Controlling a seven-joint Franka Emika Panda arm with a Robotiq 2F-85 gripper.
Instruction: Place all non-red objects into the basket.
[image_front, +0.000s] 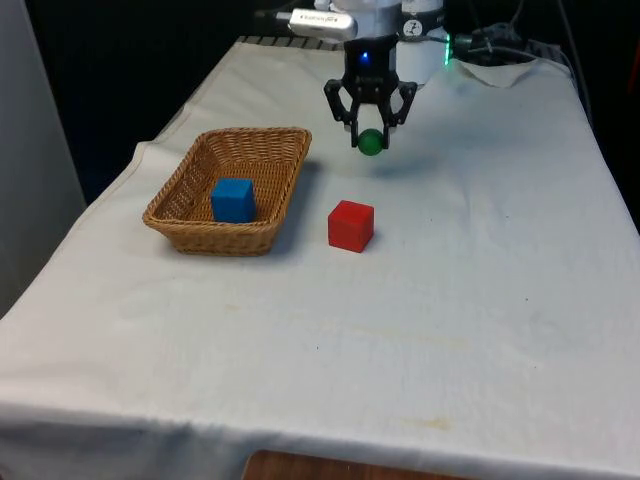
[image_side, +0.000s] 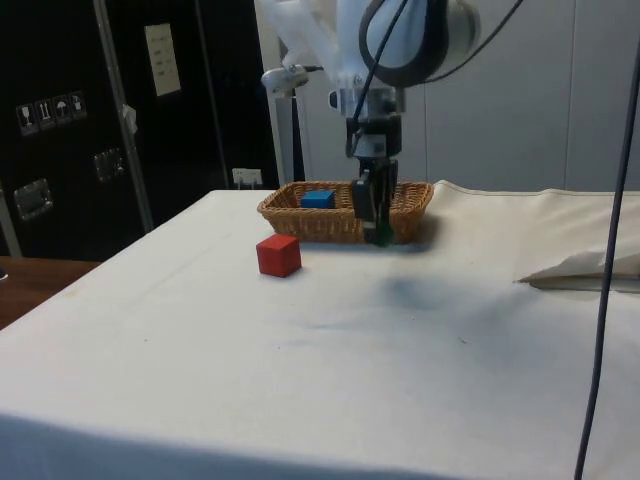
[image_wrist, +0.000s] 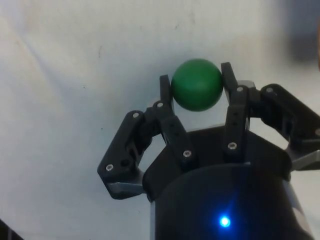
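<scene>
The wicker basket (image_front: 190, 195), holding a blue cube (image_front: 233, 199), sits on the front view's left of the pincer, lower down; the red cube (image_front: 351, 224) lies on the cloth below and nearer the camera; the pincer (image_front: 371, 141) hangs above the table, clamped on a green ball (image_front: 371, 142).

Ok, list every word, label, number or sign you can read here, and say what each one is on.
Nothing readable.
Pale sheet on the dark cabinet: printed lines, too small to read.
Small symbol stickers on the same cabinet: pictograms, too blurred to read.
Basket, blue cube, red cube, green ball: no markings.
</scene>
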